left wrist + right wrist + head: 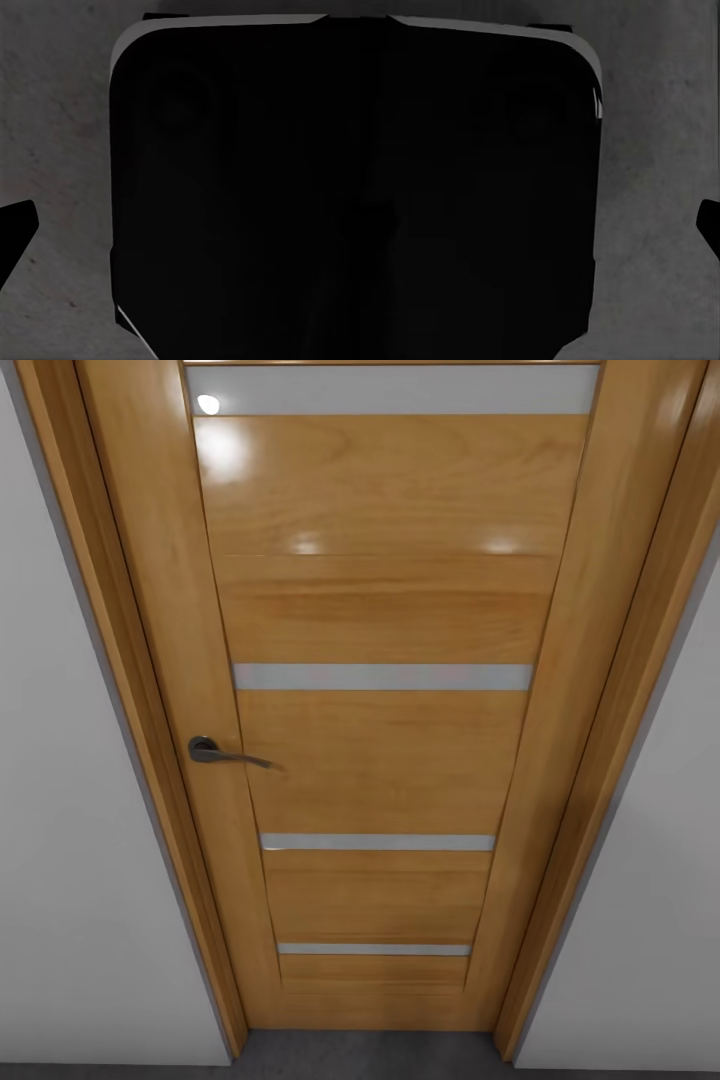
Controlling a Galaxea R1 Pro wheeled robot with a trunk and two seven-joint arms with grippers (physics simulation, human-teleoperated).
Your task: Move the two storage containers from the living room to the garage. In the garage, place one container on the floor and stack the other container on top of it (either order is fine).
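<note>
The two storage containers are out of view. In the head view I face a closed wooden door (385,760) from close up. In the left wrist view, dark grey speckled concrete floor (52,112) lies beside a large black rounded part of my own body (240,195). A black fingertip (15,232) pokes in at the picture's edge. The right wrist view has the same floor (660,150), the black body (472,195) and one black fingertip (711,225) at the edge. Nothing is seen held in either gripper.
The door has several pale glass strips and a dark lever handle (215,752) on its left side. A wooden frame (120,660) and white walls (70,860) flank it. A strip of grey floor (370,1055) shows at its foot.
</note>
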